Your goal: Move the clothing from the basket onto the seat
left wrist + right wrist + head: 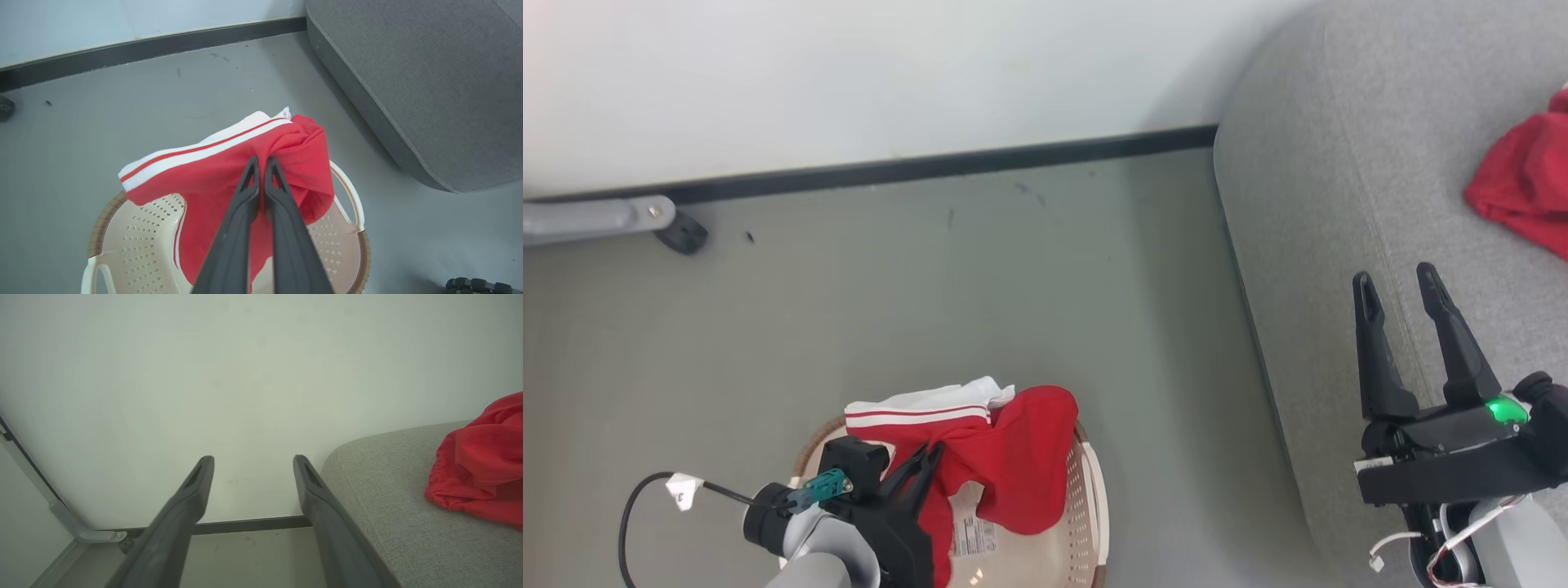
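Note:
A red garment with white stripes (1005, 457) (229, 163) hangs over the cream basket (1086, 498) (139, 228) at the bottom of the head view. My left gripper (923, 461) (261, 161) is shut on a fold of this clothing, holding it up above the basket. A white piece shows behind the red cloth. Another red garment (1527, 184) (482, 469) lies on the grey seat (1347, 204) (384, 490) at the right. My right gripper (1396, 282) (253, 461) hovers open over the seat's left part, nothing between its fingers.
Grey floor (931, 286) lies between basket and seat. A white wall with a dark skirting strip (931, 167) runs along the back. A grey metal leg with a black foot (678, 229) stands at the far left. A black cable (637, 498) loops off my left wrist.

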